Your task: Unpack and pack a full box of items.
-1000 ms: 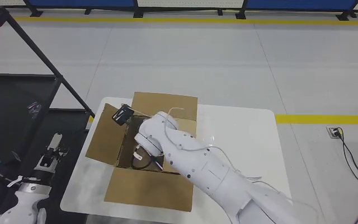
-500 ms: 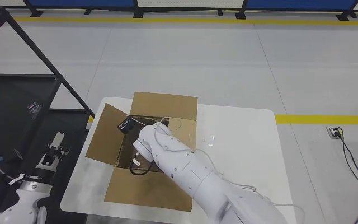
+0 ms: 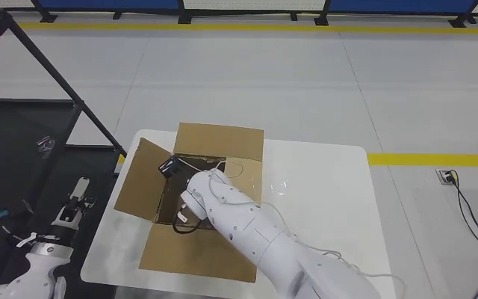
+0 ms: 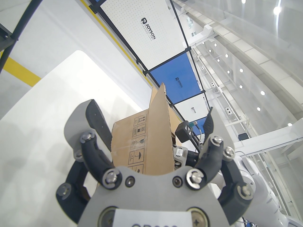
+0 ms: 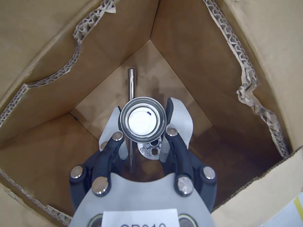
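Observation:
An open cardboard box stands on the white table, flaps folded outward. My right arm reaches down into it from above; its wrist camera sits at the box's far left corner. Inside the box, my right gripper is shut on a round metal can with a white centre, seen end-on. Beneath it a thin metal rod and a small metal flange lie on the box floor. My left gripper is open and empty, off the table's left edge, facing the box's outer wall.
A black metal frame and a dark platform stand left of the table. The right half of the table is bare. A yellow line marks the floor to the right.
My right arm has sunk deeper into the box, its wrist camera shifting toward the box's inside. The left arm has barely shifted.

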Robot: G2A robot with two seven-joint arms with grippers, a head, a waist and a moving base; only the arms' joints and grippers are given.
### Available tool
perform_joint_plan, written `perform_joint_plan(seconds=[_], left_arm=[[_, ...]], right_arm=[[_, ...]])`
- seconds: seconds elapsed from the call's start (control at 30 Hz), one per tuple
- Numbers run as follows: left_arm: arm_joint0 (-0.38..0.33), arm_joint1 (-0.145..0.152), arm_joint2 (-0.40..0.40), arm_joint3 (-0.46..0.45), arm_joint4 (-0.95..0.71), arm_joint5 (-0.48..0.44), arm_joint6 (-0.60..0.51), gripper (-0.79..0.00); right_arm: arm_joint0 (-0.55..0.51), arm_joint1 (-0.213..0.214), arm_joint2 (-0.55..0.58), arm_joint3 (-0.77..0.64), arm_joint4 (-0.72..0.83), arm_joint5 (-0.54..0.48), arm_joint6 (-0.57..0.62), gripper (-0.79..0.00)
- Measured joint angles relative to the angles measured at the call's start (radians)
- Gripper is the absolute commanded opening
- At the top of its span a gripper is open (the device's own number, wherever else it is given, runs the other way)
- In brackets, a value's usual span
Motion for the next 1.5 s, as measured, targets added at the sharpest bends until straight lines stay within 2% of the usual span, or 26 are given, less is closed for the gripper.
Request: perform_joint_plan(seconds=[0.33, 0.43, 0.53, 0.6, 0.67, 0.87, 1.03, 1.1, 1.17, 1.2, 1.33, 1.5], left_arm=[[0.000, -0.001, 0.003, 0.000, 0.004, -0.001, 0.002, 0.000], [0.002, -0.002, 0.000, 0.001, 0.000, -0.005, 0.004, 0.000], [0.004, -0.002, -0.002, 0.001, -0.002, -0.006, 0.003, 0.000], [0.004, -0.002, -0.003, 0.001, -0.002, -0.006, 0.002, 0.000], [0.004, -0.002, -0.003, 0.001, -0.001, -0.007, 0.000, 0.000], [0.003, -0.002, -0.004, 0.003, 0.000, -0.008, -0.004, 0.000], [0.001, -0.002, -0.004, 0.004, 0.003, -0.006, -0.008, 0.000], [0.001, -0.002, -0.004, 0.005, 0.003, -0.007, -0.010, 0.000], [0.000, -0.002, -0.004, 0.005, 0.005, -0.006, -0.010, 0.000], [0.000, -0.002, -0.004, 0.004, 0.006, -0.006, -0.009, 0.000], [0.000, -0.002, -0.002, -0.002, 0.007, -0.006, -0.010, 0.000], [0.000, -0.003, 0.002, -0.009, 0.014, -0.004, -0.008, 0.000]], right_arm=[[0.008, 0.001, -0.020, 0.008, 0.027, 0.004, -0.004, -0.785], [0.007, 0.000, -0.026, 0.022, 0.036, 0.005, -0.005, -0.526], [0.005, 0.000, -0.032, 0.034, 0.045, 0.004, -0.009, -0.416], [0.005, 0.001, -0.036, 0.040, 0.051, 0.001, -0.013, -0.296], [0.005, 0.001, -0.040, 0.045, 0.055, -0.002, -0.015, -0.317], [0.006, 0.001, -0.051, 0.054, 0.070, -0.005, -0.017, -0.274], [0.006, 0.000, -0.060, 0.054, 0.082, -0.005, -0.019, -0.268], [0.007, 0.000, -0.062, 0.050, 0.088, -0.007, -0.022, -0.231], [0.011, 0.001, -0.065, 0.039, 0.093, -0.007, -0.026, -0.095], [0.014, 0.001, -0.066, 0.033, 0.094, -0.004, -0.029, -0.055], [0.027, 0.005, -0.062, 0.001, 0.109, -0.007, -0.058, 0.000], [0.041, 0.013, -0.044, -0.030, 0.117, -0.005, -0.104, 0.000]])
